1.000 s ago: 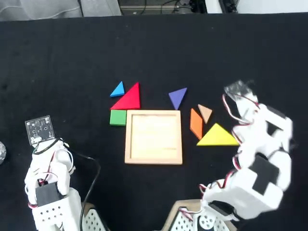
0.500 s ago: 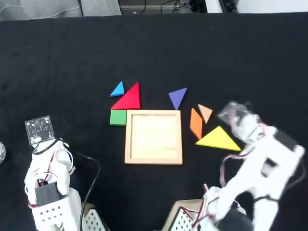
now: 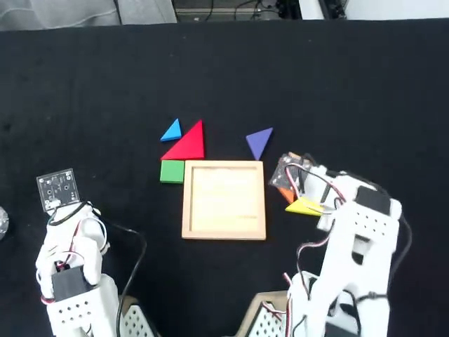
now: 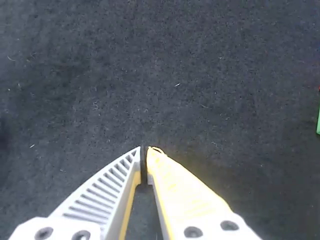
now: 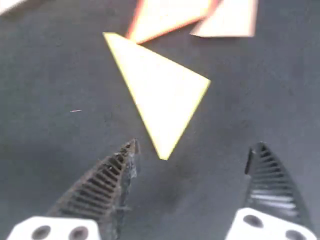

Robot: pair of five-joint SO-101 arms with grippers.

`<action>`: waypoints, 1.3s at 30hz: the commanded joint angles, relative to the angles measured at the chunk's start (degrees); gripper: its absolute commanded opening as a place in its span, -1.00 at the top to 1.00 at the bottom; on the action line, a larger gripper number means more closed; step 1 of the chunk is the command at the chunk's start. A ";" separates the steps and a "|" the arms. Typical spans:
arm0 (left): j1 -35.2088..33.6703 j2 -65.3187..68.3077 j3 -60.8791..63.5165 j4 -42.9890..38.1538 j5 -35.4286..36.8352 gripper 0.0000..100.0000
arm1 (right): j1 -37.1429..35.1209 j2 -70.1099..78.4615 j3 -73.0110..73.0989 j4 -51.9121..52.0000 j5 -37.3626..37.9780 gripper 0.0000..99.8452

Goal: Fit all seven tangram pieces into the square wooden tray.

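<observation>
Black table (image 3: 351,84), right pincer (image 5: 195,146) spread wide above yellow triangle (image 5: 160,90)

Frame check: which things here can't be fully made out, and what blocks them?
Tan triangle: covered by the right arm in the high view; cut by the edge in the right wrist view.
Orange piece: mostly under that arm, high view.
Green square: a sliver at the left wrist view's edge.
</observation>
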 commanded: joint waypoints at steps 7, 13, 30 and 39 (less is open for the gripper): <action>-0.57 0.09 1.19 -0.79 -0.53 0.94 | -4.48 23.52 -22.81 10.02 1.85 0.27; -0.57 0.09 1.19 -0.79 -0.53 0.94 | -2.29 28.70 -27.65 12.75 2.11 0.27; -0.57 0.00 1.19 -0.79 -0.53 0.94 | -7.47 29.05 -16.75 8.18 5.54 -0.07; -0.57 0.00 1.19 -0.79 -0.53 0.94 | -8.44 29.05 -8.66 -4.84 0.79 -0.07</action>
